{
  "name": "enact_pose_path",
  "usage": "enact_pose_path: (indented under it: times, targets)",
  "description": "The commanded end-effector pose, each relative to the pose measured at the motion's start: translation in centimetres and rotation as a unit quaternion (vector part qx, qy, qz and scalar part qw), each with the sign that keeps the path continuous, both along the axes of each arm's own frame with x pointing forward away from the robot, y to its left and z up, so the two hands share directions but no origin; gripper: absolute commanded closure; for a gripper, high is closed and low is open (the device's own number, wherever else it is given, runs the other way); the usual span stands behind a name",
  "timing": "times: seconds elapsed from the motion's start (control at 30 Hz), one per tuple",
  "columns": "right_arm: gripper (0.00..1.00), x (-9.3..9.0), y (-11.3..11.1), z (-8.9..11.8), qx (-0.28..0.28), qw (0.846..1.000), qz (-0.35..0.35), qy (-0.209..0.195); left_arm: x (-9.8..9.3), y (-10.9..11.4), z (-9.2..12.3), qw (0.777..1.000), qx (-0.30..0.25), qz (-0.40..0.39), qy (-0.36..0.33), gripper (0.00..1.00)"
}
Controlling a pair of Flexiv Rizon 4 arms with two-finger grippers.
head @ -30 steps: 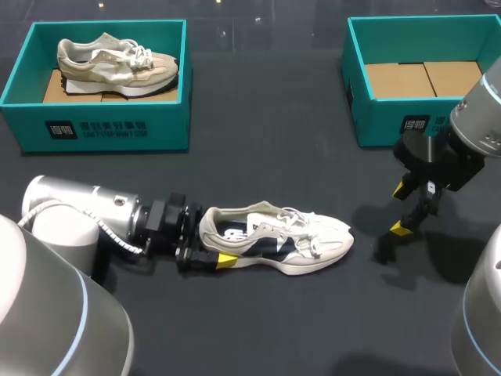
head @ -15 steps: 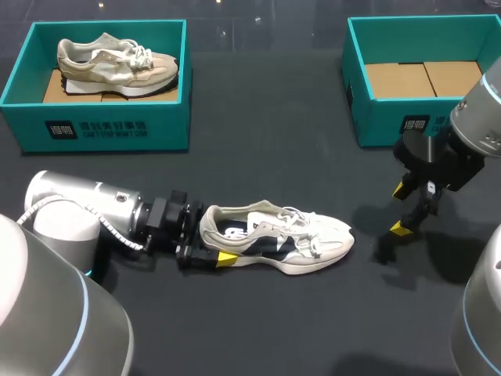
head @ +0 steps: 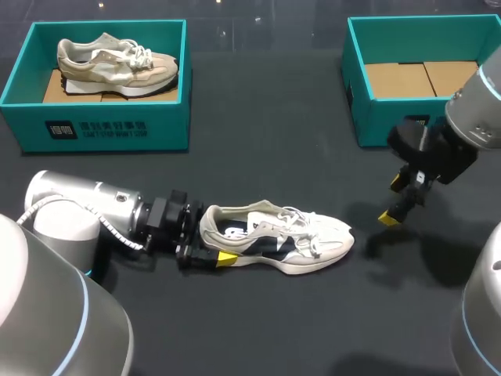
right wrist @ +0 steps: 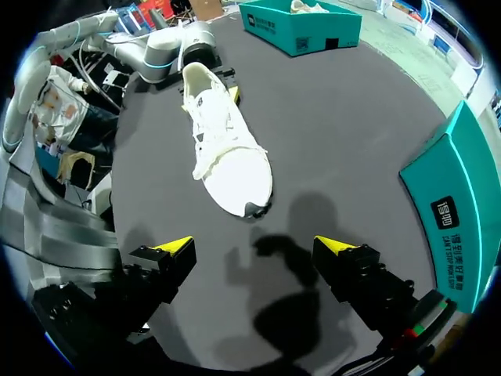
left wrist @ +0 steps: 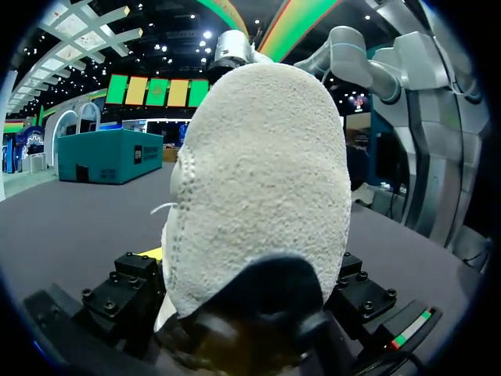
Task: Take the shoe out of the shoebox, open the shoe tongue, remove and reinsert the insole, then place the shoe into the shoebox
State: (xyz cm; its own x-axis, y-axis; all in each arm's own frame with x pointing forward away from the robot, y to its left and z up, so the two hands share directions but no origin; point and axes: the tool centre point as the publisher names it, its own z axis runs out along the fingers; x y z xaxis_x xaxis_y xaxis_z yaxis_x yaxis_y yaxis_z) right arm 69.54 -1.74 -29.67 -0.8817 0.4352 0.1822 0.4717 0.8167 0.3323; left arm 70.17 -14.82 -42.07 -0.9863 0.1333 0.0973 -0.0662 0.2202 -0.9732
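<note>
Our left gripper [head: 213,247] [left wrist: 250,290] was clamped on the heel of the white shoe [head: 274,239] [left wrist: 258,172] [right wrist: 223,141], which sat on its sole on the dark table [head: 274,157], toe toward our right. Beyond the toe, our right gripper [head: 393,200] [right wrist: 254,247] hung above the table, fingers spread, holding nothing. Farthest back we saw two teal shoeboxes, the left shoebox [head: 117,129] holding a beige shoe [head: 113,61], the right shoebox [head: 383,117] behind our right gripper.

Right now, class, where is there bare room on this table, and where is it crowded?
Bare: the table between left shoebox and right shoebox, beyond the white shoe. Crowded: the shoe's heel in the left gripper, its toe near the right gripper.
</note>
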Motion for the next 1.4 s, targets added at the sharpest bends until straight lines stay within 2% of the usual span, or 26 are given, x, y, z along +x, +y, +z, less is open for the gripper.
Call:
enact_pose_path:
  times: [0.03,0.1,0.13,0.2,0.67,0.73,0.77,0.87,0.93,1.03,1.07,1.4]
  targets:
    - [0.0,-1.0,3.6,1.4,-0.071,0.993,-0.095,0.018,0.3,-0.2,-0.2,1.0,0.001,0.0,0.0,1.0]
    - [0.0,-1.3,5.0,1.4,-0.069,0.985,-0.154,0.036,0.3,-0.2,-0.2,1.0,0.001,0.0,0.0,1.0]
    - [0.0,-1.6,5.6,1.6,-0.056,0.983,-0.174,0.029,0.3,-0.2,-0.2,1.0,0.001,0.0,0.0,1.0]
    - [0.0,-2.1,7.2,2.2,-0.052,0.985,-0.165,0.013,0.3,-0.2,-0.2,1.0,0.001,0.0,0.0,1.0]
    - [0.0,-2.1,7.2,2.2,-0.052,0.985,-0.165,0.013,0.3,-0.2,-0.2,1.0,0.001,0.0,0.0,1.0]
    - [0.0,-1.8,8.6,1.8,-0.076,0.984,-0.158,0.02,0.3,-0.2,-0.2,1.0,0.001,0.0,0.0,1.0]
    - [0.0,-1.6,9.1,1.7,-0.085,0.982,-0.17,0.021,0.3,-0.2,-0.2,1.0,0.001,0.0,0.0,1.0]
    - [0.0,-1.5,10.6,1.3,-0.122,0.952,-0.281,0.032,0.3,-0.2,-0.2,1.0,0.001,0.0,0.0,1.0]
    - [0.0,-1.7,11.8,1.3,-0.097,0.944,-0.313,0.021,0.3,-0.2,-0.2,1.0,0.001,0.0,0.0,1.0]
    - [0.0,-1.8,13.5,1.7,-0.09,0.945,-0.315,0.01,0.3,-0.2,-0.2,1.0,0.001,0.0,0.0,1.0]
    - [0.0,-1.9,13.6,1.9,-0.091,0.952,-0.293,0.003,0.3,-0.2,-0.2,1.0,0.001,0.0,0.0,1.0]
    - [0.0,-1.9,13.6,1.9,-0.091,0.952,-0.293,0.003,0.3,-0.2,-0.2,1.0,0.001,0.0,0.0,1.0]
